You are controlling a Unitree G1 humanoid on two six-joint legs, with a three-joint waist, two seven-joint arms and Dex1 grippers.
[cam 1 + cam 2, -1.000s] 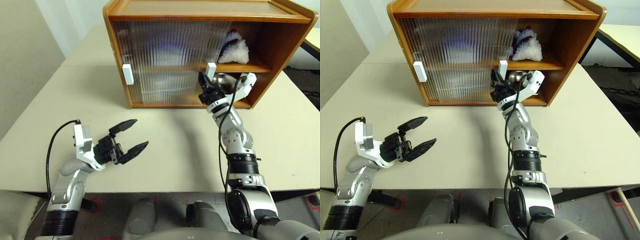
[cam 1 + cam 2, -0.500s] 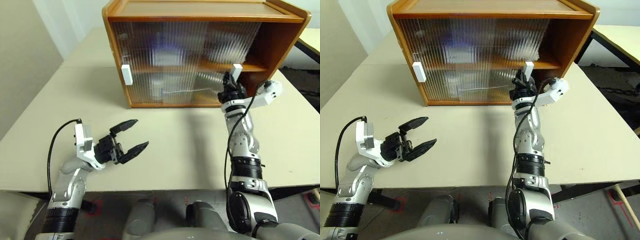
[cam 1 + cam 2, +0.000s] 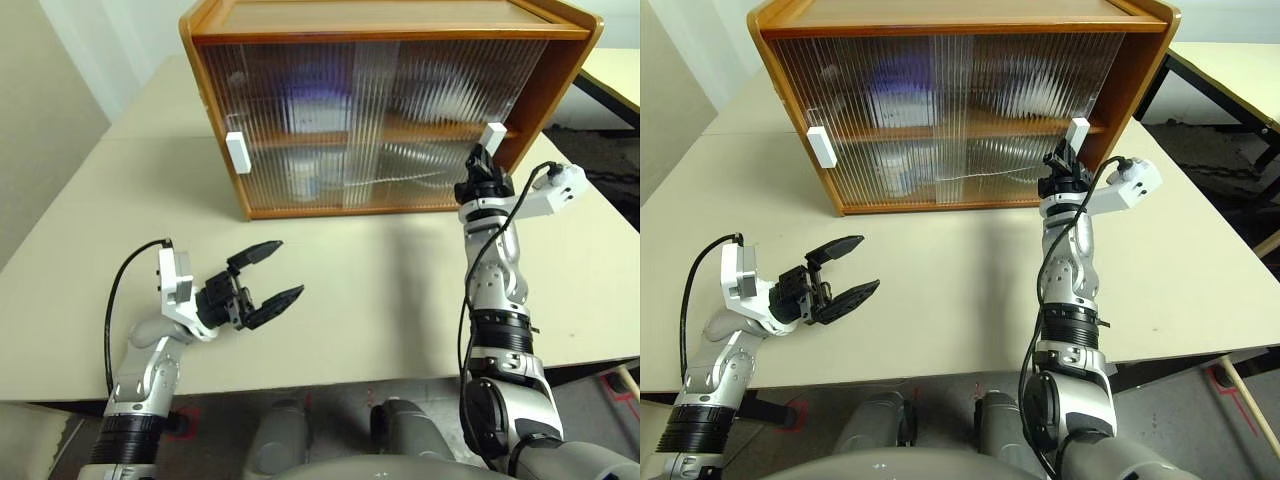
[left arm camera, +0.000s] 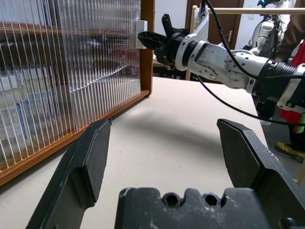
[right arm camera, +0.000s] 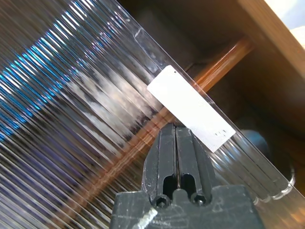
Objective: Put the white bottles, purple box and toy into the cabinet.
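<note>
I'm nudging the right gripper (image 5: 176,131), jaws pressed together, against the white handle (image 5: 190,107) just ahead of its tips, pushing steadily sideways so the cabinet (image 3: 390,20) door seals the bottles inside, left gripper (image 3: 268,282) idling, spread wide.

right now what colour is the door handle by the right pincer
White handle, clearest in the right wrist view.

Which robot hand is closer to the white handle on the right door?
The right gripper, shut, is right by the right door's white handle. The left gripper hovers open over the table, far from it.
</note>
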